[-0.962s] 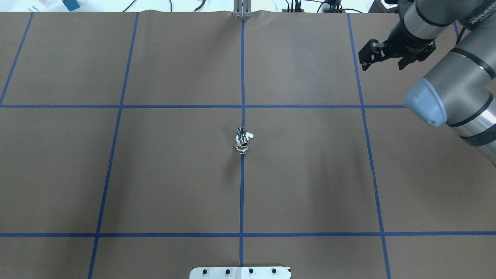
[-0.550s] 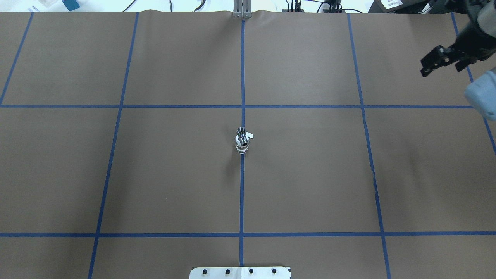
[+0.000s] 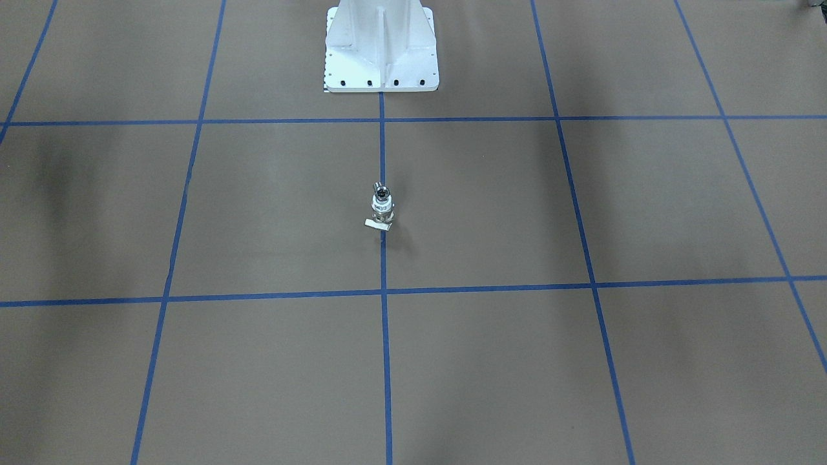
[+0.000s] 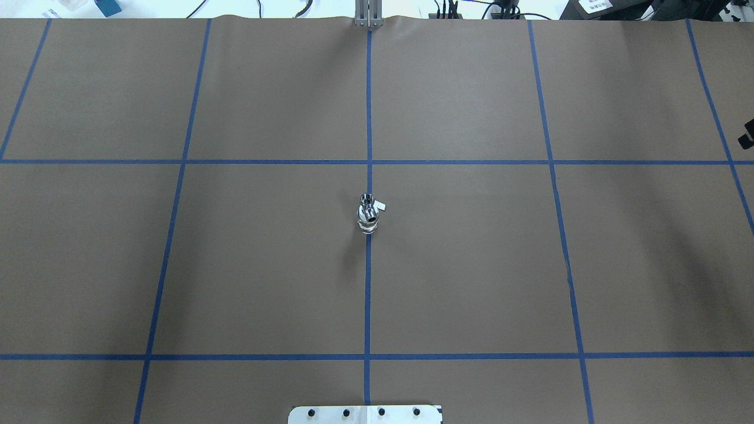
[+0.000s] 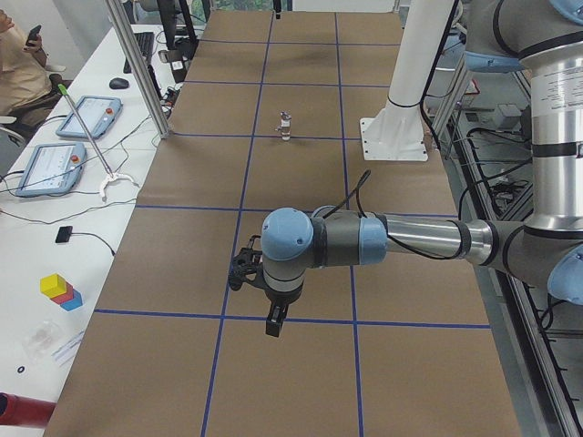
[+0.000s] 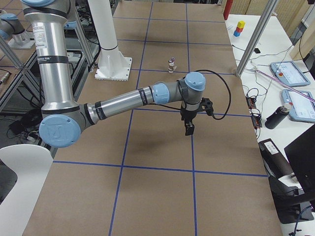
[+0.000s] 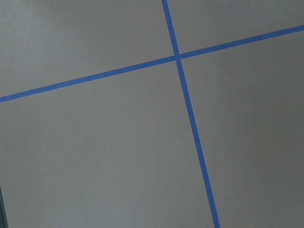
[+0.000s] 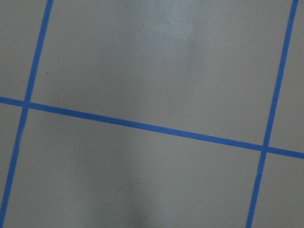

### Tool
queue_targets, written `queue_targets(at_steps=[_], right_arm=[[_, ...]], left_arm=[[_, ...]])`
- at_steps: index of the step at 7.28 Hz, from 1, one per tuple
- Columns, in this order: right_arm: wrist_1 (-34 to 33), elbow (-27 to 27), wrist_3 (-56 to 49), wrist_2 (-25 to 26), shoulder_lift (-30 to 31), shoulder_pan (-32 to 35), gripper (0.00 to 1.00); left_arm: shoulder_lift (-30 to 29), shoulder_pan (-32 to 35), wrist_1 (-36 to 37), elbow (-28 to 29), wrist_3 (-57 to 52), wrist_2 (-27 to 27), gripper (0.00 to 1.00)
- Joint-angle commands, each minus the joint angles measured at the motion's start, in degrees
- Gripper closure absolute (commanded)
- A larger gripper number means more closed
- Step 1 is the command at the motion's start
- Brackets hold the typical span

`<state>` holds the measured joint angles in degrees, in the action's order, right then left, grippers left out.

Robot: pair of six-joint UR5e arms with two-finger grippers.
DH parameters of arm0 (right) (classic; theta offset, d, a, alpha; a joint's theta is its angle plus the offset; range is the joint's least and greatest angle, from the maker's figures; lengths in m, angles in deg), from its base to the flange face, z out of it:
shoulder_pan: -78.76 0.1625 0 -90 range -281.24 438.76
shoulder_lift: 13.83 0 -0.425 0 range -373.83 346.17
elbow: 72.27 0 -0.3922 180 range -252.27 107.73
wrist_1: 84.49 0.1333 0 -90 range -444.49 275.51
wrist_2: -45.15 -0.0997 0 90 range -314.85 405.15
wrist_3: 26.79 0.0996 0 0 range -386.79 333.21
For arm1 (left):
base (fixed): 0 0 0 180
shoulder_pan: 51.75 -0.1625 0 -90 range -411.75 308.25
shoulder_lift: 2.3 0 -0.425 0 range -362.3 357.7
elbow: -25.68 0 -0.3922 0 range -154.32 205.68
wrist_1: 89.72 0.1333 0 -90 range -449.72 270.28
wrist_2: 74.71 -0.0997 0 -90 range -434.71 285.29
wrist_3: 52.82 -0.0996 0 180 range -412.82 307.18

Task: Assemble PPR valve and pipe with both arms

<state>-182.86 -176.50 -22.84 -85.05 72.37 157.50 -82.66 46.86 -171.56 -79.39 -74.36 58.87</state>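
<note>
The PPR valve [image 4: 369, 221] stands upright on the centre blue line, with white ring ends and a pale handle tab to one side. The shiny hollow head of the pipe [image 4: 366, 199] sits on top of it, touching. Both also show in the front view: the valve [image 3: 382, 210] and the pipe [image 3: 382, 192]. My left gripper [image 5: 258, 299] hangs over the table far from them, in the exterior left view only. My right gripper [image 6: 198, 118] is equally far away; a black sliver of it [image 4: 748, 134] shows at the overhead's right edge. Both are open.
The white pedestal [image 3: 381, 45] stands behind the valve on the centre line. Brown paper with a blue tape grid [image 4: 368, 162] covers the table. Tablets and cables [image 5: 55, 155] lie on the side bench. Both wrist views show only paper and tape.
My right arm and gripper have swept out to the right, leaving the overhead view except for a sliver. The valve and pipe have not moved.
</note>
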Motion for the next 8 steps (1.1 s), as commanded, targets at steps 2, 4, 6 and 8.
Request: queue_targets(at_steps=[2,4,6,8], right_arm=[[0.0,0.2,-2.5,0.6,6.5,1.9,0.0],[0.0,0.4,-2.5,0.7,7.8,1.9,0.0],[0.0,0.5,-2.2,0.7,9.9,1.9,0.0],[0.0,0.4,-2.5,0.6,11.6,2.7,0.0]], left_arm=[[1.5,-2.1,-4.4,0.1,5.4,0.0,0.0],[3.1,-3.2,-7.0,0.1,8.4,0.0,0.0],[3.5,-3.2,-7.6,0.6,7.9,-0.1,0.0],[3.5,-3.2,-7.6,2.6,7.8,0.0,0.0]])
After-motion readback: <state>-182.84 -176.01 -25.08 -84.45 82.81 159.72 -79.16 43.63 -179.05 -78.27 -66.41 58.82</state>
